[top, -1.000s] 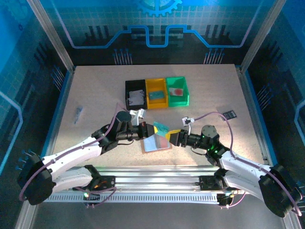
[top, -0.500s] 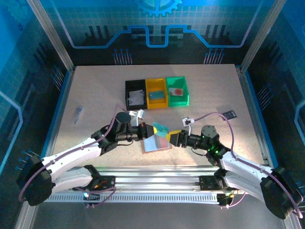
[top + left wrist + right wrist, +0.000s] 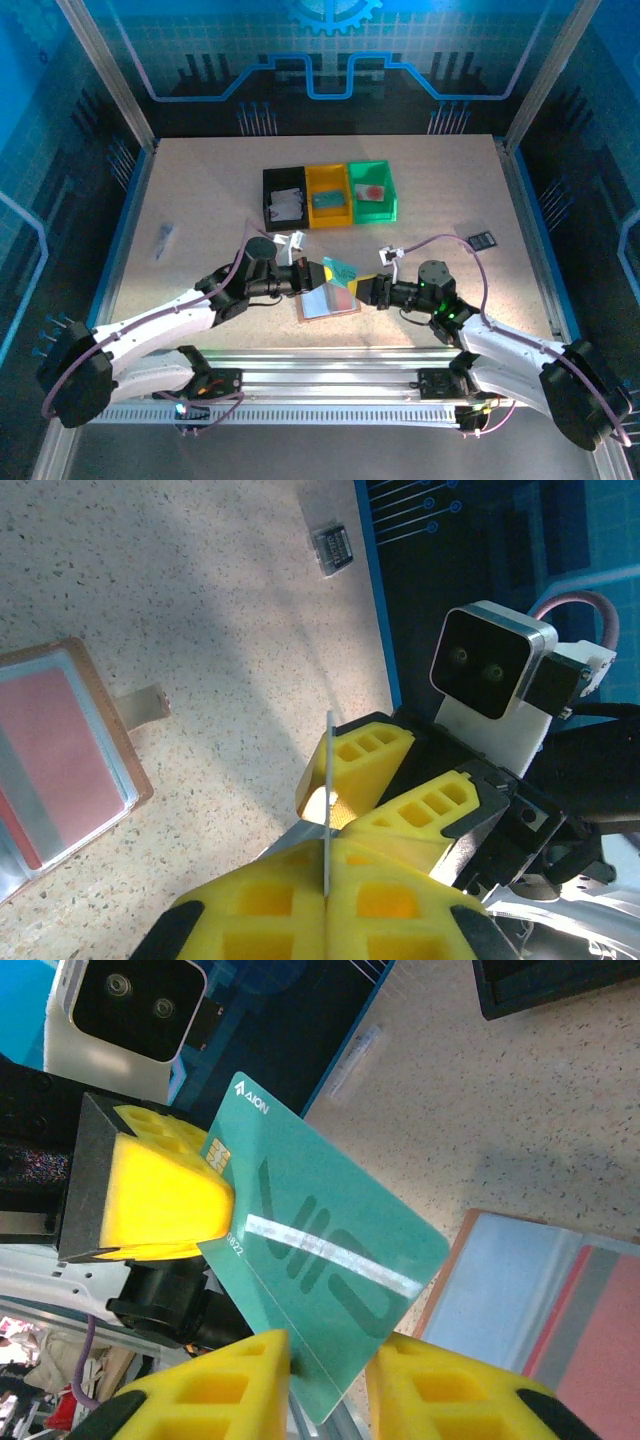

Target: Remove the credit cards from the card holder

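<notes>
- The green credit card (image 3: 320, 1250) is held up off the bench, between my two tools and just above the open card holder (image 3: 322, 305). Its long axis runs left to right, with the chip end toward the left.
- My left tool (image 3: 327, 860) is pressed together on that chip end. From its own camera the card is edge-on, a thin upright line between the yellow pads.
- My right tool (image 3: 328, 1360) has its fingers partly spread, one on each side of the card's lower corner. I cannot tell whether they bear on it.
- The card holder lies flat and open on the bench (image 3: 200, 180), clear pockets up, with a reddish card (image 3: 55, 750) in one pocket.
- Both wrist cameras cut the holder off at the frame edge. From above, the card and tools overlap its far edge.
- A small dark item (image 3: 481, 239) toward the right edge and a small pale item (image 3: 163, 241) on the left are too small to make out.
- The bench is pale and speckled. A black bin (image 3: 267, 200), a yellow bin (image 3: 328, 178) and a green bin (image 3: 386, 206) sit side by side at the far middle.
- Blue-lit panels (image 3: 330, 60) with a circuit pattern and aluminium posts (image 3: 105, 70) enclose it.
</notes>
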Action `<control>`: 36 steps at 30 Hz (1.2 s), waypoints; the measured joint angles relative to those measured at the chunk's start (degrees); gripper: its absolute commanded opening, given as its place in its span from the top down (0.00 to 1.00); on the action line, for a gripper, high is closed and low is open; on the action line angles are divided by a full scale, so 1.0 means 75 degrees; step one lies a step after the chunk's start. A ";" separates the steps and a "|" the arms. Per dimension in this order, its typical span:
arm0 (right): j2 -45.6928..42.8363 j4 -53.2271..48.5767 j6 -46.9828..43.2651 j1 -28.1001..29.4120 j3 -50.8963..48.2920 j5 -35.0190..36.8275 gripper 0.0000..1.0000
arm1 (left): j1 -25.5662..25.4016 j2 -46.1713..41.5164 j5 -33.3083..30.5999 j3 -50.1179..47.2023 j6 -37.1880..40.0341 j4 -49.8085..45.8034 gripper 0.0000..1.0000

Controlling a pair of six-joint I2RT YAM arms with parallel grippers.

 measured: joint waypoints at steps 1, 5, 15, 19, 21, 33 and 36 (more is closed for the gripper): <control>-0.0006 -0.0003 -0.0003 0.0000 0.0000 0.0020 0.79 | 0.0003 0.0000 -0.0015 0.0000 0.0000 -0.0003 1.00; -0.0131 -0.0032 -0.0003 0.0000 0.0000 0.0140 0.87 | 0.0003 0.0000 -0.0087 0.0000 0.0003 -0.0003 1.00; -0.0283 -0.0047 -0.0020 -0.0003 0.0000 0.0160 1.00 | 0.0003 0.0000 -0.0233 -0.0044 0.0003 -0.0044 0.82; -0.0286 0.0131 -0.0032 0.0012 0.0000 0.0058 1.00 | -0.0026 0.0038 -0.0227 -0.0050 0.0000 -0.0093 0.63; -0.0286 0.0207 -0.0032 0.0052 0.0003 -0.0038 1.00 | -0.0041 0.0047 -0.0227 -0.0050 0.0044 -0.0157 0.54; -0.0979 -0.1236 -0.0507 -0.0061 0.0536 0.0006 1.00 | -0.0067 -0.0312 -0.0615 0.0385 0.1011 -0.1705 0.01; -0.1241 -0.1976 -0.0752 -0.0221 0.0787 0.0082 1.00 | 0.0006 -0.0740 -0.0985 0.0766 0.1402 -0.2445 0.01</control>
